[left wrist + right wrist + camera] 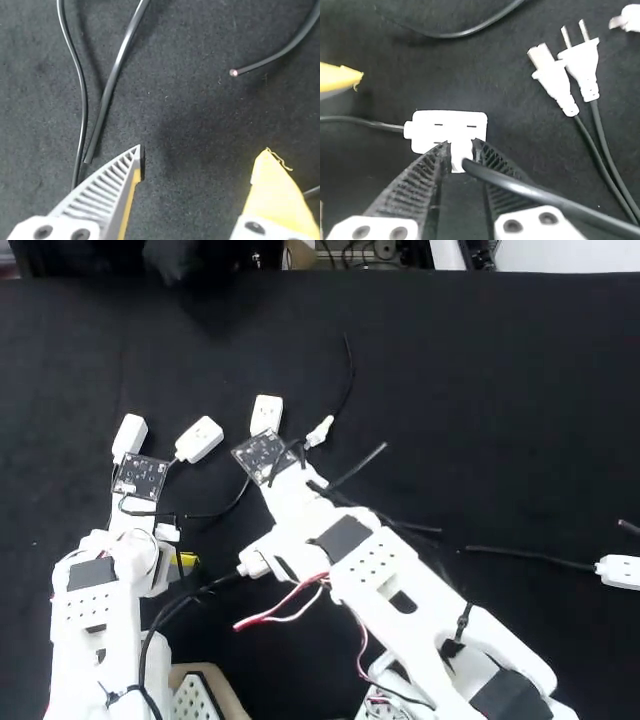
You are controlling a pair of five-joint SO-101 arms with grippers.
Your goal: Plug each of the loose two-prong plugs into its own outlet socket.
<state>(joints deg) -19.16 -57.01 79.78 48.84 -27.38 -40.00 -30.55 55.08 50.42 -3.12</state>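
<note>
White plug (458, 161) pinched in the right gripper (460, 146), nose touching the socket (445, 127), cable trailing back. Socket lies crosswise, slots up, and the left gripper (202, 150) is spread wide.

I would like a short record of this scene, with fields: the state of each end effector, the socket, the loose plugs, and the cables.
left end effector: open, over the black cloth, nothing between its fingers
right end effector: shut on a white plug
outlet socket: white, flat on the cloth, touching the held plug
held plug seated: cannot tell
loose plugs: three on the cloth, two of them side by side, prongs bare, apart from the socket
black cables: several, on the cloth near the left end effector
</note>
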